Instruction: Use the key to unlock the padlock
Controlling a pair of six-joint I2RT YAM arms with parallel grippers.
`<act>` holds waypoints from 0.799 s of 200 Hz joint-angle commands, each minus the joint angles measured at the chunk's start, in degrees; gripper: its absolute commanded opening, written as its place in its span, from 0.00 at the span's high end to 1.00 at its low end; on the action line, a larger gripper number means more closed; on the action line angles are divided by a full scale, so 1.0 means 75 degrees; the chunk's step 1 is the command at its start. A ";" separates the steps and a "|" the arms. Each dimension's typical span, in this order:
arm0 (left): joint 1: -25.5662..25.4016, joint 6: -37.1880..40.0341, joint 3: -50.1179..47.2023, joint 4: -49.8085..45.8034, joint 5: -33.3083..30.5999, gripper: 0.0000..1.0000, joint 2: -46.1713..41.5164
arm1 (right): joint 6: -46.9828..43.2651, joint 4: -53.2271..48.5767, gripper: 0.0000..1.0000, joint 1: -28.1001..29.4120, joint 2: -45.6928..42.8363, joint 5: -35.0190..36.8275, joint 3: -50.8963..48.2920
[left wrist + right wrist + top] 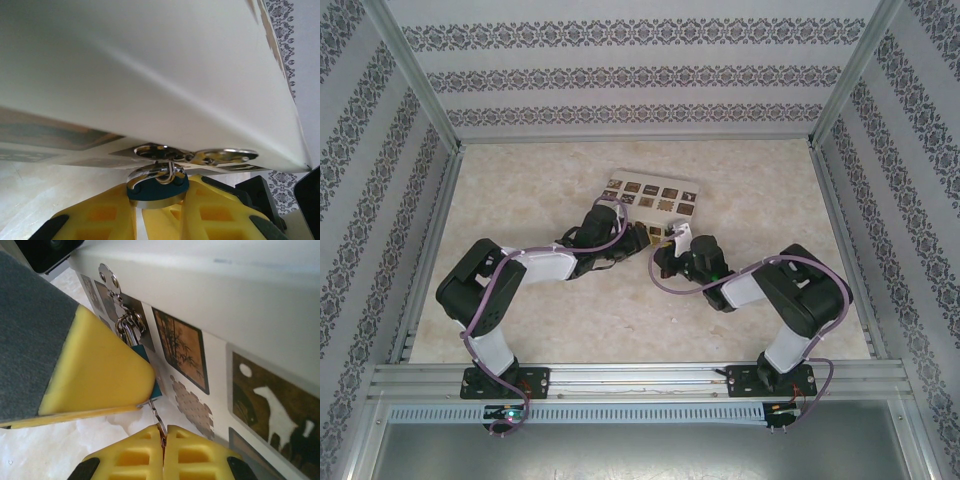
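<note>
Small padlock (156, 190): blue body, thin silver shackle (164, 172) (hooked through hasp (200, 156)).

The table (520, 200) is pale marbled cream, with patterned walls at its left, right and far edges; an aluminium rail (640, 380) runs along the near edge; one box (650, 193), cream with brown tiles, rests in the far half, about mid-width, askew to the edges.
</note>
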 commanded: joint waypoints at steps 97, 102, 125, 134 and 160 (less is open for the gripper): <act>-0.0257 -0.0305 -0.0021 0.0279 0.1066 0.77 -0.0088 | 0.0214 0.1347 1.00 -0.0075 0.0134 -0.0436 0.1391; -0.0257 -0.0315 -0.0037 0.0307 0.1081 0.77 -0.0072 | 0.0233 0.1348 1.00 -0.0075 0.0146 -0.0436 0.1391; -0.0257 -0.0354 -0.0032 0.0411 0.1102 0.77 0.0056 | 0.0265 0.1327 1.00 -0.0063 0.0181 -0.0465 0.1311; -0.0258 -0.0342 -0.0045 0.0422 0.1096 0.77 0.0087 | 0.0291 0.1313 1.00 -0.0069 0.0192 -0.0428 0.1238; -0.0216 -0.0272 -0.0070 0.0518 0.1000 0.77 0.0212 | 0.0562 0.1193 1.00 -0.0022 0.0216 -0.0127 0.0966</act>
